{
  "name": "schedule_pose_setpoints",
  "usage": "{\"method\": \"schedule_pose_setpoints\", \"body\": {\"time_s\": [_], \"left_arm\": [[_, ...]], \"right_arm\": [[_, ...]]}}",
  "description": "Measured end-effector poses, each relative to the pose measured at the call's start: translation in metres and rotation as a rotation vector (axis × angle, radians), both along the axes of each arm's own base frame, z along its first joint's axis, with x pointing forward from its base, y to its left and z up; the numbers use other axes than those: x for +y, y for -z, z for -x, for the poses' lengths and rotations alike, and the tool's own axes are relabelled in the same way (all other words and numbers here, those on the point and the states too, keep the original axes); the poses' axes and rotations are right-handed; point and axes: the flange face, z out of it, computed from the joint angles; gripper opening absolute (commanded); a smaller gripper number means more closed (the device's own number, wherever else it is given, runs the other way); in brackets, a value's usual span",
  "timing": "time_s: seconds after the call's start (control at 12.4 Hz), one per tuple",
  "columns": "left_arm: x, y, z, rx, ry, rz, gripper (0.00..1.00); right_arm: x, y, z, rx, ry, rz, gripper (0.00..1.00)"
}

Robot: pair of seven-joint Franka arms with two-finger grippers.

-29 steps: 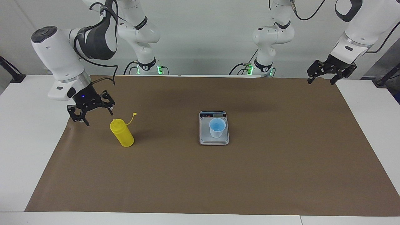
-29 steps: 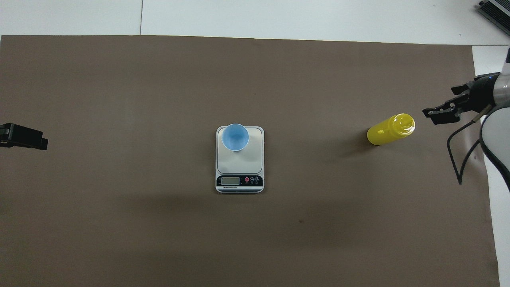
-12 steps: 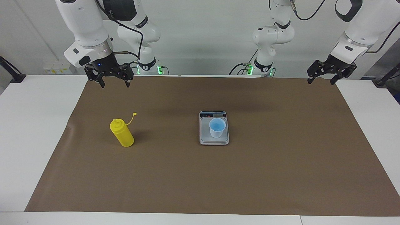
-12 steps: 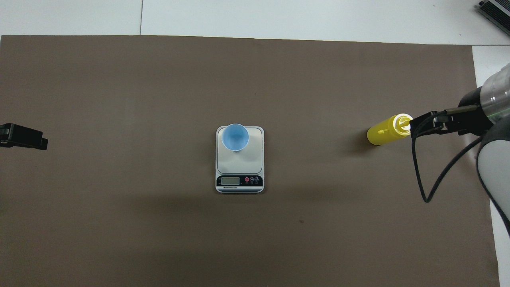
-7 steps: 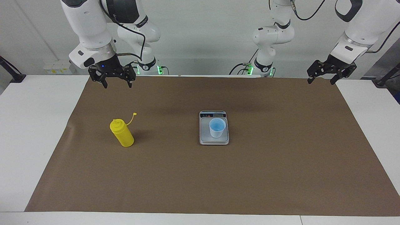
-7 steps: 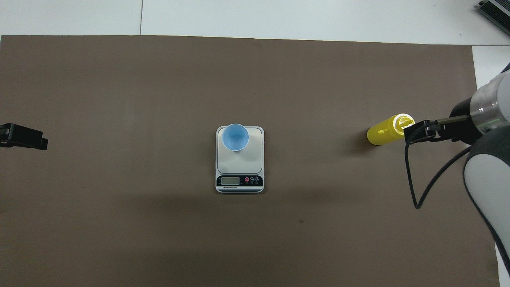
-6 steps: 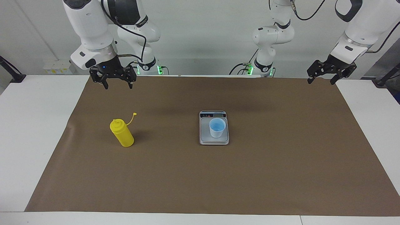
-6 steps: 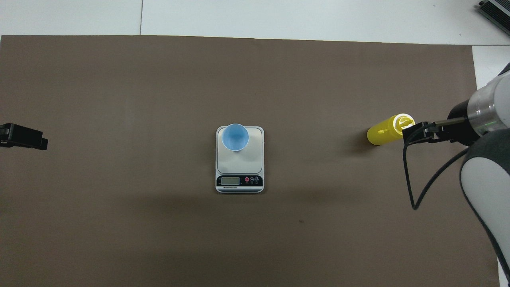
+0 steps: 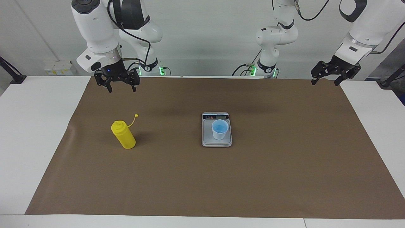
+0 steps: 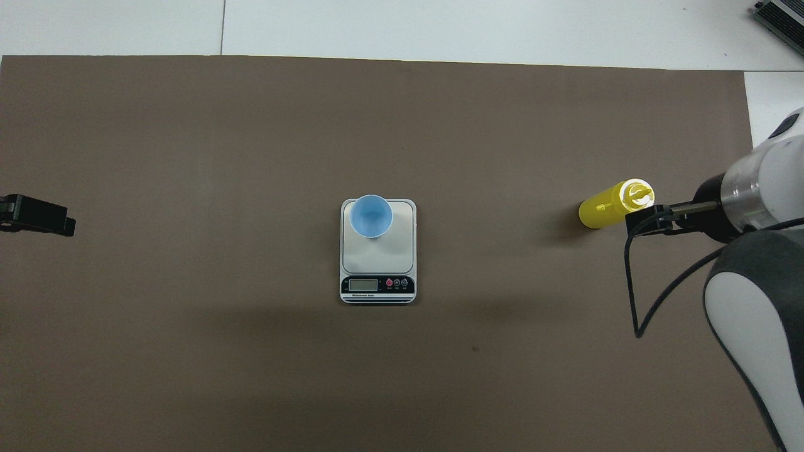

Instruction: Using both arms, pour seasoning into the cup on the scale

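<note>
A: Where's the yellow squeeze bottle (image 9: 123, 135) sitting?
B: It's standing upright on the brown mat (image 9: 202, 177) toward the right arm's end of the desk (image 9: 28, 133), cap strap (image 9: 132, 120) sticking up off the nozzle. Nothing is touching it.

A: Scale and cup?
B: The digital kitchen scale (image 9: 216, 142) is lying near the middle of the mat, display strip (image 10: 377, 284) at its edge nearer the robots. The light blue cup (image 9: 220, 129) is standing upright on the weighing plate, toward the plate's edge farther from the robots.

A: Right gripper?
B: The right gripper (image 9: 120, 89) is hanging up in the air, pointing down over the mat near the yellow bottle, well in from the edge nearest the robots. Its fingers (image 9: 109, 88) are standing apart, gripping nothing. In the overhead view it's overlapping the bottle's top, but the facing view is showing it well above and clear of the bottle.

A: Left gripper?
B: The left gripper (image 9: 325, 81) is waiting in the air over the mat at the left arm's end, about midway along that side. Its fingers (image 9: 313, 81) are apart too, and it's carrying nothing. Only its tip is showing at the overhead view's edge (image 10: 38, 215).
</note>
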Motion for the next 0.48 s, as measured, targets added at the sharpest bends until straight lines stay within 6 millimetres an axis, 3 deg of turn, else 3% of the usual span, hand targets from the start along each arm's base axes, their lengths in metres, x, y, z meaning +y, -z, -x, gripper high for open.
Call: {"method": "schedule_pose_setpoints", "body": {"time_s": [0.48], "left_arm": [[0.0000, 0.0000, 0.0000, 0.000, 0.000, 0.000, 1.00]], "right_arm": [[0.0083, -0.0061, 0.0045, -0.011, -0.015, 0.002, 1.00]]}}
